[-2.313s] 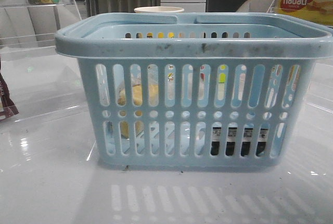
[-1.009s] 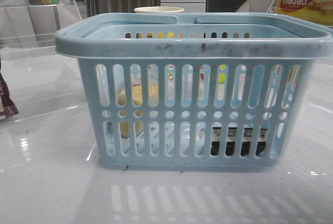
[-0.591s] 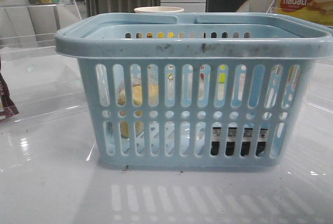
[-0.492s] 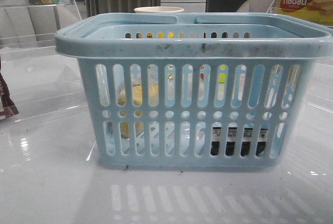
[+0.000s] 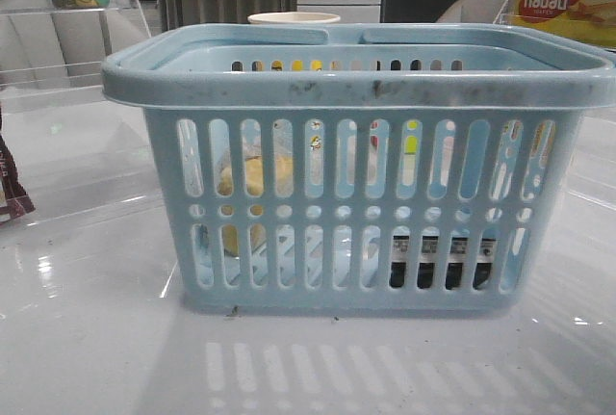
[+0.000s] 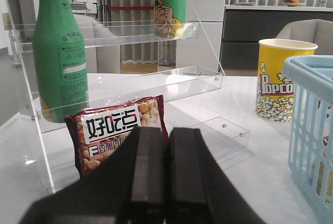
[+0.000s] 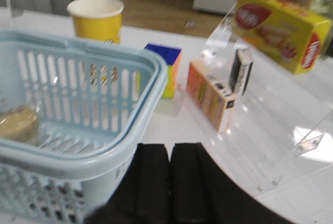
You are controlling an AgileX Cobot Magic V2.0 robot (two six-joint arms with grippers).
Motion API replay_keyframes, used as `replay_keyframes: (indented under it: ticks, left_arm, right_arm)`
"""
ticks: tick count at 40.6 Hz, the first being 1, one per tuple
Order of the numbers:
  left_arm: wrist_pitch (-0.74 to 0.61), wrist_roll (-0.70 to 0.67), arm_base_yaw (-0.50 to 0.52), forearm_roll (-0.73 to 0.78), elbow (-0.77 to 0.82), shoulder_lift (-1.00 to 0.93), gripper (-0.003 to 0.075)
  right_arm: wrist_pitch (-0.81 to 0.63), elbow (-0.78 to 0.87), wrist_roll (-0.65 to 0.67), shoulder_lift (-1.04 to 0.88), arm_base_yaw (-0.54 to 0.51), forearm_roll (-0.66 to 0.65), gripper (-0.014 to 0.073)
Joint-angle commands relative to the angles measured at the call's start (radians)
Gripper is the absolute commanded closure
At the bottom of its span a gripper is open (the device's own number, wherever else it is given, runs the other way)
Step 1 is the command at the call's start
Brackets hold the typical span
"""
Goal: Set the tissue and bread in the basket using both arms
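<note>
The basket (image 5: 358, 169) stands upright on the glossy white worktop (image 5: 96, 338), and both task items lie inside it. Through the slots of its near wall the bread (image 5: 252, 176) shows as a tan-yellow shape toward the basket's left end, and the tissue (image 5: 445, 259) shows as a black packet with white marks low at the basket's right end. In the right wrist view the bread (image 7: 20, 123) rests on the basket floor.

The left fingers (image 6: 166, 174) are clenched together with nothing between them, well apart from the basket, whose rim shows at the side of that view. Beyond them a red snack packet (image 6: 118, 133) leans in a clear acrylic shelf (image 6: 156, 81) that also holds a green bottle (image 6: 60, 52). A yellow popcorn cup (image 6: 281, 78) stands just beside the basket.

The right fingers (image 7: 169, 182) are also pressed shut and empty, just outside the basket's rim (image 7: 93, 156). Beyond the basket sit a colourful cube (image 7: 165, 68), an orange box (image 7: 212, 95) and the yellow nabati box (image 7: 283, 26).
</note>
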Motion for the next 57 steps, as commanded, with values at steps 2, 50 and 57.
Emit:
replay_keyframes:
  ticks: [2, 50, 57]
  left_arm:
    - [-0.090, -0.006, -0.007, -0.011, 0.006, -0.016, 0.0627]
    - [-0.090, -0.006, -0.007, -0.011, 0.006, -0.016, 0.0627]
    - [-0.090, -0.006, -0.007, -0.011, 0.006, -0.016, 0.0627]
  right_arm:
    - [-0.249, 0.089, -0.008, -0.101, -0.062, -0.008, 0.0538]
    - [-0.335, 0.435, -0.008, -0.317, -0.111, -0.008, 0.0538]
    - [-0.335, 0.435, -0.008, -0.317, -0.111, -0.008, 0.0538]
